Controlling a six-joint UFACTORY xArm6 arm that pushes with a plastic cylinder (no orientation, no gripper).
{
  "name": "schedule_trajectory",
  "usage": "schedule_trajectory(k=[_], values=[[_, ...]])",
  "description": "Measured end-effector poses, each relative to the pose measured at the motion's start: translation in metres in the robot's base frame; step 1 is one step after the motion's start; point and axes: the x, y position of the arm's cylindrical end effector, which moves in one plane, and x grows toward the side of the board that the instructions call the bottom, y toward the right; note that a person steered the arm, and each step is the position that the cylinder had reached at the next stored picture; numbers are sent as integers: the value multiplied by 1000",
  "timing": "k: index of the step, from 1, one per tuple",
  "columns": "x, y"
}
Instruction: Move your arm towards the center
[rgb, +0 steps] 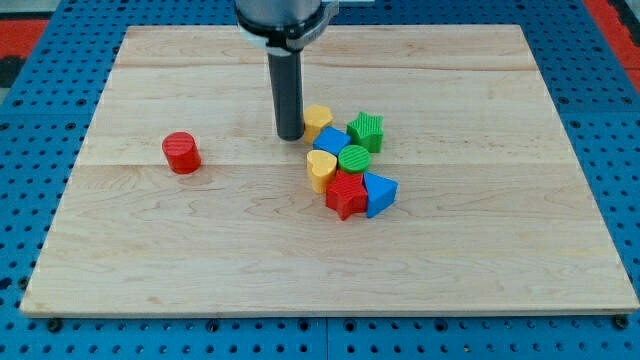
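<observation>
My tip (290, 136) is the lower end of a dark rod that comes down from the view's top. It rests on the wooden board (200, 250), just left of a cluster of blocks. The cluster holds a yellow block (317, 120) nearest the tip, a blue block (331, 142), a green star (367, 131), a green cylinder (354, 159), a yellow heart (320, 169), a red star (346, 194) and a blue block (380, 194). A red cylinder (181, 153) stands alone to the view's left.
The board lies on a blue perforated surface (40, 120). A red area (20, 30) shows in the top left corner.
</observation>
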Motion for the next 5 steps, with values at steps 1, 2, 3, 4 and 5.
schedule_trajectory(k=[1, 2, 3, 4, 5], values=[[-34, 22], [-56, 62], [-65, 103], [-77, 74], [-76, 16]])
